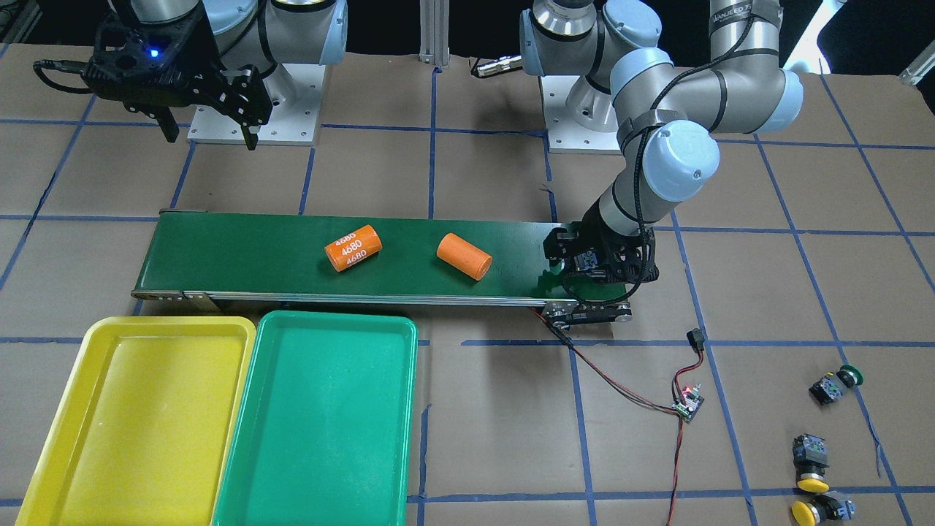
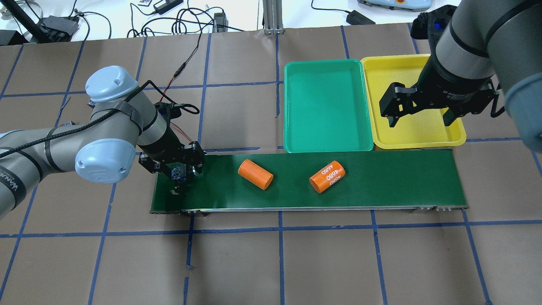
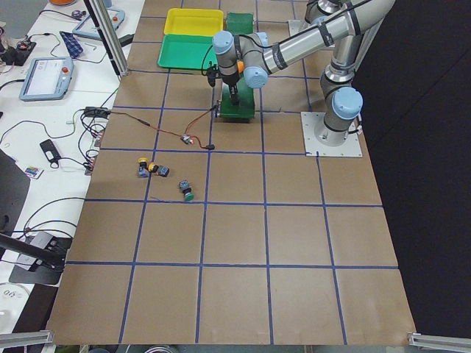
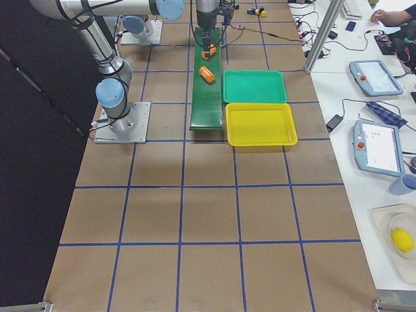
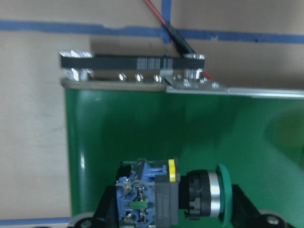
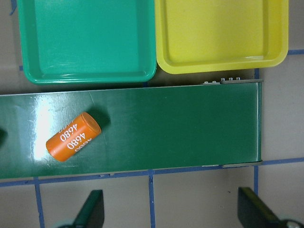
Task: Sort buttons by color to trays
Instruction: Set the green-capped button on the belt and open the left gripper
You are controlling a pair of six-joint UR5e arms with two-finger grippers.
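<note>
My left gripper (image 2: 182, 176) is shut on a green-capped button (image 5: 156, 202) low over the end of the dark-green conveyor belt (image 2: 381, 182); whether the button touches the belt I cannot tell. The black fingers (image 5: 247, 211) clamp its grey-blue body and cap from both sides. One green button (image 1: 836, 383) and two yellow buttons (image 1: 811, 464) (image 1: 822, 508) lie on the brown table. The green tray (image 2: 326, 110) and yellow tray (image 2: 415, 131) sit side by side past the belt, both bare. My right gripper (image 2: 420, 122) hangs open above the belt.
Two orange cylinders (image 2: 255, 174) (image 2: 327, 176) lie on the belt, one printed 4680. A small circuit board (image 1: 688, 402) with red and black wires trails from the belt's motor end. Blue tape lines grid the table.
</note>
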